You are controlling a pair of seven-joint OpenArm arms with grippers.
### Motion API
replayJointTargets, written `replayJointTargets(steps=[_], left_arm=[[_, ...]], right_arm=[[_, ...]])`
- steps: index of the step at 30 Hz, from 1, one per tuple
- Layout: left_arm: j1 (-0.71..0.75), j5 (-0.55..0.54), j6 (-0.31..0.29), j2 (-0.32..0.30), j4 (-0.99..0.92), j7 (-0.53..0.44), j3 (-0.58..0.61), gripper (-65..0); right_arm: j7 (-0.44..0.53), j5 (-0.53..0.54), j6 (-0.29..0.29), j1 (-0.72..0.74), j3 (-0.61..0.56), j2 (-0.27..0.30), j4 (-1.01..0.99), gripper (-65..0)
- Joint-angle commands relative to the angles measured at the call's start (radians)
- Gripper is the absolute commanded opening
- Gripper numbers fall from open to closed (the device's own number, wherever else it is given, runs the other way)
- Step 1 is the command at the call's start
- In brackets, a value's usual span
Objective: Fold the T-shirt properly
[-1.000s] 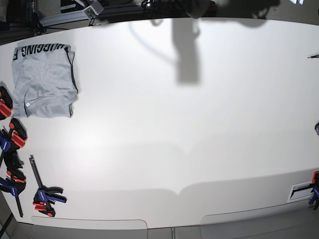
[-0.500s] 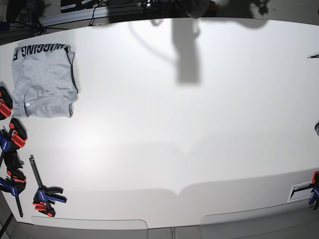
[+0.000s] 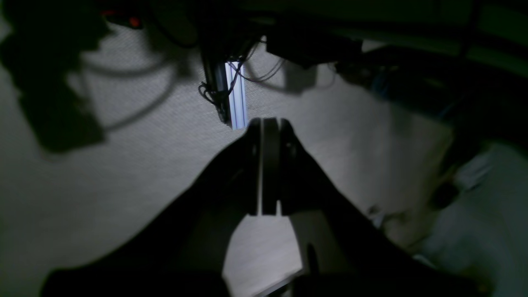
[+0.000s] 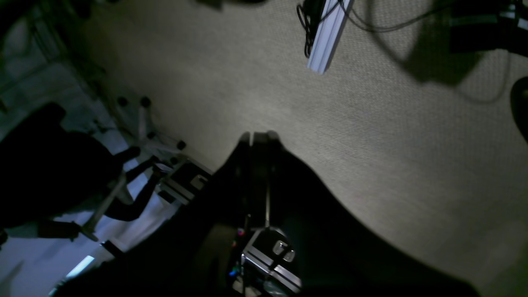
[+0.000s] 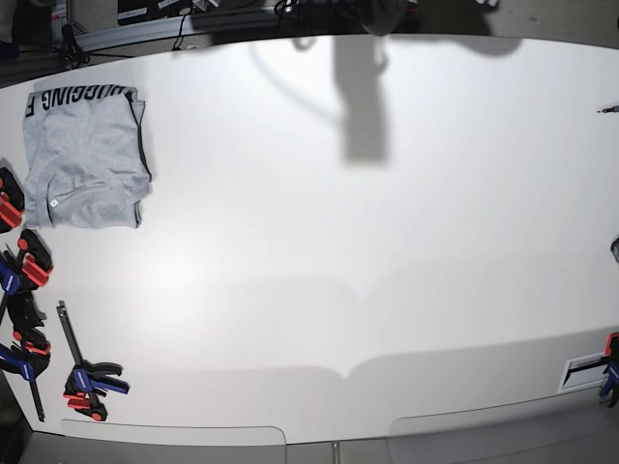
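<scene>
T-shirt [image 5: 85, 158] lies at the far left corner of the desk [image 5: 368, 242] in the base view, already a compact grey rectangle, black lettering showing along its far edge. Clamps [image 5: 39, 319] sit along the desk edge just below it. Neither arm is over the desk. Left hand [image 3: 264, 165]: pads pressed together, holding nothing, aimed at carpet [image 3: 103, 173]. Right hand [image 4: 258, 173]: likewise closed and empty, over carpet. Judgement: fold looks complete; the step in hand is parking. Best practice: keep both arms clear of the desk and leave the stack undisturbed.
</scene>
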Motion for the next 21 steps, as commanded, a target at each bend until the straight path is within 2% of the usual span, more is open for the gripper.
replayJointTargets(steps=[1,6,9,13,15,17,18,21], left_arm=[[0.004,0.029,-0.009,-0.007,-0.018,-0.034,0.015,-65.0],[-0.078,0.211,-0.009,-0.007,-0.221,-0.287,0.084,-65.0],[-0.132,0.314,-0.009,-0.005,-0.375,-0.458,0.09,-65.0],[-0.217,0.421,-0.009,-0.005,-0.559,-0.642,0.09,-65.0],[-0.257,0.468,-0.009,-0.005,-0.63,-0.708,0.09,-65.0],[-0.296,0.504,-0.009,-0.005,-0.684,-0.744,0.09,-65.0],[-0.313,0.505,0.003,-0.004,-0.704,-0.747,0.09,-65.0],[-0.356,0.502,0.109,0.0,-0.741,-0.748,0.09,-65.0]], right_arm=[[0.001,0.004,0.007,0.003,0.003,0.003,-0.02,-65.0],[0.088,-0.005,0.007,0.072,0.002,0.003,-0.177,-65.0],[0.249,-0.056,-0.003,0.098,-0.01,0.003,-0.286,-65.0],[0.473,-0.141,-0.114,0.139,-0.069,0.002,-0.431,-65.0],[0.547,-0.209,-0.167,0.174,-0.116,-0.002,-0.506,-65.0],[0.594,-0.248,-0.248,0.219,-0.165,-0.009,-0.58,-65.0],[0.603,-0.262,-0.3,0.244,-0.187,-0.018,-0.616,-65.0],[0.607,-0.264,-0.42,0.33,-0.238,-0.053,-0.715,-65.0]])
